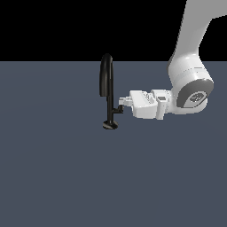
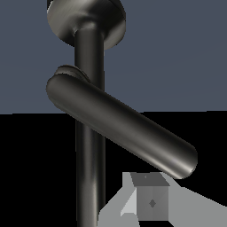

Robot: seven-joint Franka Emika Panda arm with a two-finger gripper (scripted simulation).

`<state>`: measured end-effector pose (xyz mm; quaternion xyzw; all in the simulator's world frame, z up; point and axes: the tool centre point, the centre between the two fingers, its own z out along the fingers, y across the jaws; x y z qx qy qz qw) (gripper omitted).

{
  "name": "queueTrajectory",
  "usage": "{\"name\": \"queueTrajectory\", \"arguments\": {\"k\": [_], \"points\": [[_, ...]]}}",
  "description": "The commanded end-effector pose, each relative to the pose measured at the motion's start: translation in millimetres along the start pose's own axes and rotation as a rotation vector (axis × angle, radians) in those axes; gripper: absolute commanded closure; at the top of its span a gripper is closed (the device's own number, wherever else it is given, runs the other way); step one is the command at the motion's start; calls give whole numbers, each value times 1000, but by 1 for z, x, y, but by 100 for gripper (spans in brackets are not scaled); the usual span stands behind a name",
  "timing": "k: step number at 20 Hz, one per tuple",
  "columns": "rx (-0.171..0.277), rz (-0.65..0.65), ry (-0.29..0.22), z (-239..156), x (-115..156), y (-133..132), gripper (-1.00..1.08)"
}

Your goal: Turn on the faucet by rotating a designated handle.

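Note:
The faucet [image 1: 106,77] is a slim glossy black tap with a tall arched spout, standing on a small round base disc [image 1: 110,125]. The handle [image 1: 118,109] is a short black lever branching from the stem toward the exterior view's right. My gripper [image 1: 123,103] comes in level from the exterior view's right, and its fingertips are at the handle's tip. In the wrist view the handle [image 2: 124,128] runs slantwise across the stem [image 2: 90,150], with its free end just off my fingertips [image 2: 151,201]. The fingers look pressed together, with nothing between them.
A flat dark grey-blue floor [image 1: 53,177] surrounds the faucet. My white arm [image 1: 190,84] rises at the exterior view's right.

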<state>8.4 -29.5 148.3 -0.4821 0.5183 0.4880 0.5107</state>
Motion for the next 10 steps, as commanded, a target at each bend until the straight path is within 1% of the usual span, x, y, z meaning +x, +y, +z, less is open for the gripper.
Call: {"name": "queueTrajectory", "arguments": {"k": [1,8,10], "points": [[0,7,0,0,13,6,108],[-2,23,-2,0,59,27,108],[-2,24,-2,0,64,29,108]]}}
